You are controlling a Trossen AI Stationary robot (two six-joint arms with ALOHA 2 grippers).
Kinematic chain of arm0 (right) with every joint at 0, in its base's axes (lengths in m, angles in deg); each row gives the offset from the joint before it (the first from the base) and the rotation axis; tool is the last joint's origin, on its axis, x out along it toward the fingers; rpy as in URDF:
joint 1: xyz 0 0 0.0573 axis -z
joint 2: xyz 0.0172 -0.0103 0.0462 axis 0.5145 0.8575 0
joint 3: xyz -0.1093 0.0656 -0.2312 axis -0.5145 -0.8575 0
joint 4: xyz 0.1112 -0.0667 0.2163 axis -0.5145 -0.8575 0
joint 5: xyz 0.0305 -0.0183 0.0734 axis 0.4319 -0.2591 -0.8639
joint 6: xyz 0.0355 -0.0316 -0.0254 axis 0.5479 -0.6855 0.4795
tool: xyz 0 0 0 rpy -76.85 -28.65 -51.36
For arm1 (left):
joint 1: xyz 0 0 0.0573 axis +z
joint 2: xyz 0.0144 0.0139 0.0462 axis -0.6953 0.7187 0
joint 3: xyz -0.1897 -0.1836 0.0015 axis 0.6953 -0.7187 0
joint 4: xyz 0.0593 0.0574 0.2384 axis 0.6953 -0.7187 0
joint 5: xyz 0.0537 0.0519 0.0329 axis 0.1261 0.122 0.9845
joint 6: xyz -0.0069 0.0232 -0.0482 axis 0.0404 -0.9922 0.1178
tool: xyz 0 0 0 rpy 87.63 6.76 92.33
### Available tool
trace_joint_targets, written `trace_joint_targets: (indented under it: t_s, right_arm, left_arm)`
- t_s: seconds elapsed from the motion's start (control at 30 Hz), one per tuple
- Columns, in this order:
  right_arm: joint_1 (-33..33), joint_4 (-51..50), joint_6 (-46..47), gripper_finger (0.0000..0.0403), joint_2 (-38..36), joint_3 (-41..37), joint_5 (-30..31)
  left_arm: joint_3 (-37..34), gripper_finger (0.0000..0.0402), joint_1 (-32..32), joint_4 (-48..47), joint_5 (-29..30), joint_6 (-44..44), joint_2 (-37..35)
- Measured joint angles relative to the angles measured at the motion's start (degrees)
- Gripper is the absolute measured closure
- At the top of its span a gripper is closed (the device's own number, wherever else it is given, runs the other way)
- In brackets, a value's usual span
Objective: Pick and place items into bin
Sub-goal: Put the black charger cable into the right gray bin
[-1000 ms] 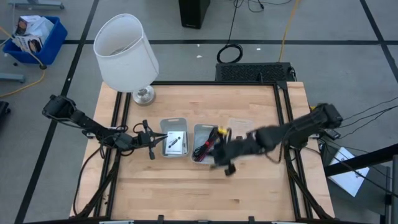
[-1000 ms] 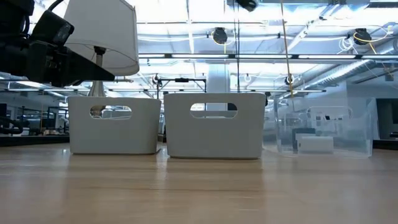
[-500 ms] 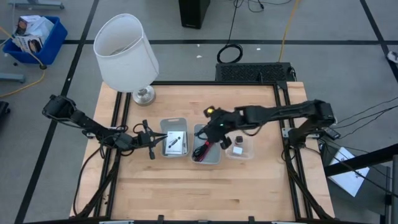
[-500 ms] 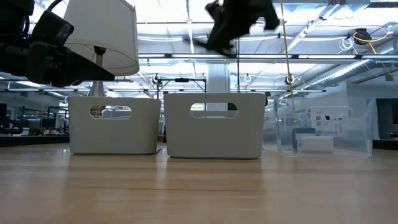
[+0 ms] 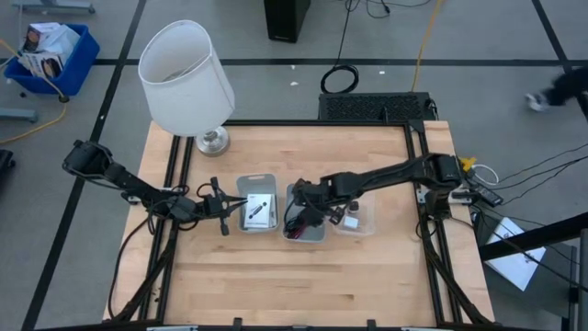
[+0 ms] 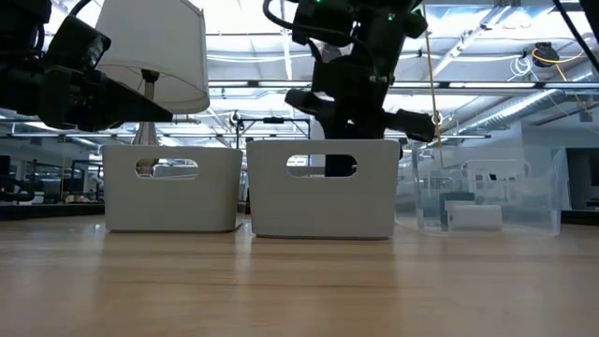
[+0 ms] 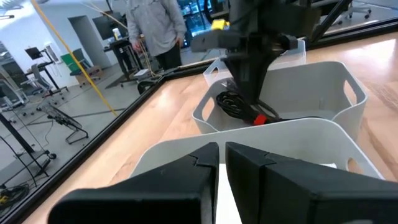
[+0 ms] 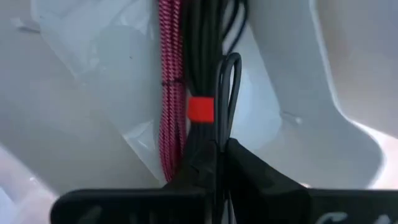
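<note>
Three bins stand in a row mid-table. The left white bin (image 5: 258,180) holds white cards (image 5: 259,210). The middle white bin (image 5: 290,204) holds the coiled red-and-black cable (image 8: 186,74). My right gripper (image 8: 216,149) is shut and points steeply down into that bin, tips at the cable's black bundle; it also shows in the left wrist view (image 7: 249,87). My left gripper (image 7: 219,163) waits level just left of the left bin (image 5: 230,208), fingers together with nothing seen between them. A clear bin (image 5: 365,226) holds a tiny white block (image 5: 353,222). My right gripper comes from above, slanting down from the table's right, with its shut fingertips (image 8: 205,158) at the cable's black bundle just below the red band (image 8: 200,109). The fingers hide the spot, so I cannot tell whether they touch the cable, which lies in the bin.
A white-shaded lamp (image 5: 184,78) stands at the table's far left corner. Black frame rails (image 5: 415,175) run along the table's sides. Bare wood (image 5: 303,276) lies in front of the bins. A person (image 7: 152,25) stands beyond the table.
My right gripper has swung from the near side of the bins over the middle bin and come down into it, rolling its wrist and tipping steeply downward. Its arm has uncovered the clear bin. The cable and bins have stayed put.
</note>
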Motion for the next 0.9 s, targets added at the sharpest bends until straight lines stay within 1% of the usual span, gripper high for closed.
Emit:
trace_joint_targets:
  t_s: [0.07,0.2,0.3,0.37,0.47,0.7,0.8,0.9]
  right_arm:
    - [-0.04,-0.04,-0.43,0.0392,0.84,0.0,-0.11]
    - [0.0,-0.03,-0.16,0.0392,0.97,0.0,-2.82]
    - [-0.22,0.29,-0.03,0.0392,0.97,0.03,-2.84]
    - [-0.26,0.47,1.92,0.0389,0.98,0.02,-2.75]
    - [-0.26,2.36,6.91,0.0374,0.96,0.04,-2.71]
    - [-0.62,2.75,7.14,0.0311,0.96,0.04,-2.37]
    - [-1.4,2.81,7.15,0.029,0.96,0.04,1.48]
    - [-2.22,2.9,7.56,0.0277,0.21,0.02,8.68]
  left_arm:
    - [0.0,0.0364,0.0,-0.01,0.02,-0.16,0.0]
    - [0.0,0.0364,0.0,-0.03,0.02,-0.2,0.0]
    - [0.0,0.0364,0.0,-0.02,0.02,-0.21,0.0]
    - [0.0,0.0364,0.0,-0.01,0.02,-0.21,0.0]
    - [0.0,0.0364,0.0,-0.01,0.02,-0.21,0.0]
    - [0.0,0.0364,0.0,-0.01,0.02,0.13,0.0]
    - [0.0,0.0364,0.0,-0.01,0.02,0.17,0.0]
    - [0.0,0.0364,0.0,-0.01,0.02,0.19,0.0]
